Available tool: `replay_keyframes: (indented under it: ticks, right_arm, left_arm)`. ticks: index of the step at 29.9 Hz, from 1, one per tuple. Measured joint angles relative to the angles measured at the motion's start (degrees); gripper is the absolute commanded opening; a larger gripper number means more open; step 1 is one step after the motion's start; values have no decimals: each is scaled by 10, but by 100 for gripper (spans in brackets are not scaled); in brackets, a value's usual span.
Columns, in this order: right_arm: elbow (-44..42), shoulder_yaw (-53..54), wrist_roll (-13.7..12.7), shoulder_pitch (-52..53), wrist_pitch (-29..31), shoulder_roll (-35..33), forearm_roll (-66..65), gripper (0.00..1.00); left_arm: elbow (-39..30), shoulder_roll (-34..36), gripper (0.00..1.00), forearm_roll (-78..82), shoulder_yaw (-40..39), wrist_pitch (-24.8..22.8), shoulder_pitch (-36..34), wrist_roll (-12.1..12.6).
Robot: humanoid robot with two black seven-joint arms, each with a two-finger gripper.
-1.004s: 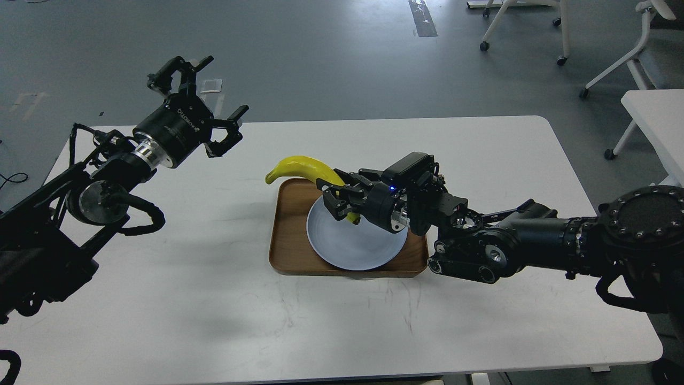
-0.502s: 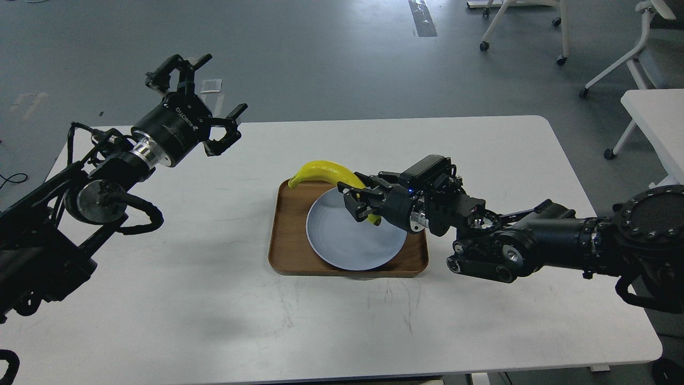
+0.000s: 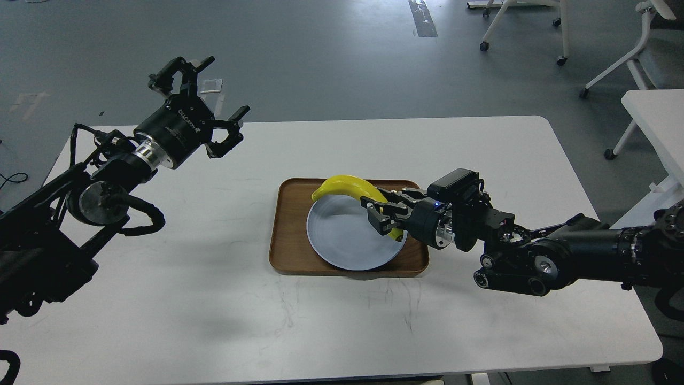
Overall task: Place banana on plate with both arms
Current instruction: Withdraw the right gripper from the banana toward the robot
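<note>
The curved bright-yellow banana (image 3: 350, 186) was held at its right end by the right tool (image 3: 386, 217) — black fingers (image 3: 377, 221) pinched round the fruit, w/ a bit of yellow showing below them near the plate's right rim. The banana's free end was pointed left, over the far-left edge of the round pale blue-lavender matte plate (image 3: 342, 240); whether that end was touching the plate or just above it couldn't be told. The plate was seated in the rectangular brown wooden tray (image 3: 286, 235), toward the tray's right side, w/ bare wood left visible along the left and far edges. The tray was set near the middle of the white rounded-corner surface (image 3: 214, 299).

The right arm (image 3: 534, 251), black w/ a silver wrist joint, was brought in low from the right edge, approx. level w/ the tray.

The left tool (image 3: 206, 101) was held well apart from the tray — raised over the far-left part of the surface, its black fingers spread wide, nothing between them. The left arm (image 3: 107, 182) was seen coming in from the left edge, w/ looped black cables beside its silver joint.

Beyond the surface, grey floor and white wheeled chair legs (image 3: 523, 27) were seen at top right, plus the corner of another white table (image 3: 654, 117) at the right edge.
</note>
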Motion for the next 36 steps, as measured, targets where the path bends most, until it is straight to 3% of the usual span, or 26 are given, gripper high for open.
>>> replay_keyframes:
  ticks: [2, 4, 5, 6, 7, 9, 13, 21, 26, 32, 36]
  right_arm:
    - [0, 0, 0, -1, 0, 0, 0, 0]
    - [0, 0, 0, -3, 0, 0, 0, 28]
    - [0, 0, 0, -4, 0, 0, 0, 60]
    - [-1, 0, 0, -4, 0, 0, 0, 75]
    - [-2, 1, 0, -4, 0, 0, 0, 78]
    - [-3, 3, 0, -4, 0, -3, 1, 93]
    - [-2, 5, 0, -10, 0, -6, 2, 99]
    - [11, 11, -2, -9, 0, -23, 3, 99]
    - [19, 87, -3, 13, 0, -42, 29, 99]
    - [22, 198, -1, 35, 7, -40, 176, 98]
    - [19, 307, 1, 20, 69, -40, 322, 98]
  left_arm:
    - [0, 1, 98, 1, 0, 0, 0, 0]
    - [0, 1, 98, 2, 0, 0, 0, 0]
    - [0, 2, 98, 2, 0, 0, 1, 0]
    - [0, 2, 98, 2, 0, 0, 1, 0]
    - [0, 3, 98, 2, 0, 0, 1, 0]
    - [0, 3, 98, 3, 0, 0, 1, 0]
    - [0, 3, 98, 3, 0, -1, 1, 0]
    - [0, 2, 98, 4, 2, 0, 1, 5]
    - [2, 2, 98, 4, 2, 0, 1, 1]
    - [4, 3, 98, 3, -3, -3, 1, 0]
    - [6, 2, 98, -2, -6, -3, 8, -2]
